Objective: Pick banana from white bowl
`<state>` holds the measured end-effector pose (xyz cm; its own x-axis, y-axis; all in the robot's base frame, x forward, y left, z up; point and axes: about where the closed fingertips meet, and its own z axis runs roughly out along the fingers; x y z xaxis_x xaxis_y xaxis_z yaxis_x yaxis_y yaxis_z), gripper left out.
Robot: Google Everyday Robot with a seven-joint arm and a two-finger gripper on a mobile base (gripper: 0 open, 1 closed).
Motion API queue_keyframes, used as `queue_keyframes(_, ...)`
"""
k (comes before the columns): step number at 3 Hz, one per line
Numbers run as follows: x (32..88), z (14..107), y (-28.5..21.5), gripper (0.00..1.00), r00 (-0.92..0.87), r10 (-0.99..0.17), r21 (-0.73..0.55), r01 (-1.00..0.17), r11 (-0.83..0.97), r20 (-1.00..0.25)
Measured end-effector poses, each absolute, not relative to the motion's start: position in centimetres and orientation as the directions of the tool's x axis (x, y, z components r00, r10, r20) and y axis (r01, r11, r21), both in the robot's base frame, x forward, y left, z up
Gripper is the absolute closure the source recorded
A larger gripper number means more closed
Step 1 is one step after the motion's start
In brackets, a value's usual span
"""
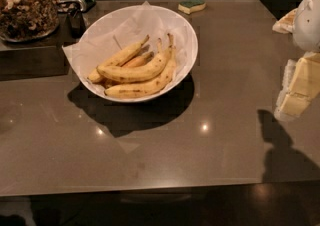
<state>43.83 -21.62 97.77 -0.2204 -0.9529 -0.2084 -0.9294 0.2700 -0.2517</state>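
Observation:
The white bowl (pixel 186 32) stands on the brown table left of centre, lined with crinkled white paper that sticks out past its rim. Several bananas lie in it. The long curved yellow banana (pixel 135 73) lies across the middle on top, stem up to the right. Another curved banana (pixel 142 88) lies in front of it, and a straighter, more orange one (pixel 138 61) behind it. My gripper (pixel 299 90) hangs at the right edge of the view, above the table, far right of the bowl and apart from it. It holds nothing that I can see.
A glass jar of nuts (pixel 26 7) stands at the back left on a dark tray. A green and yellow sponge (pixel 192 5) lies behind the bowl. The table's front edge (pixel 150 190) runs across the bottom. The arm's shadow (pixel 285 155) falls at the front right.

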Motion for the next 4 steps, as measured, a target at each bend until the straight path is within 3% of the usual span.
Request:
queue_keyframes(2,45.3,97.8,-20.0,0.00,-0.172,-0.944,-0.248,-0.937,0.245,-0.282)
queue_keyframes(4,51.8,97.5,-13.3,0.00,-0.044,-0.828,-0.166,-0.972,0.164,-0.559)
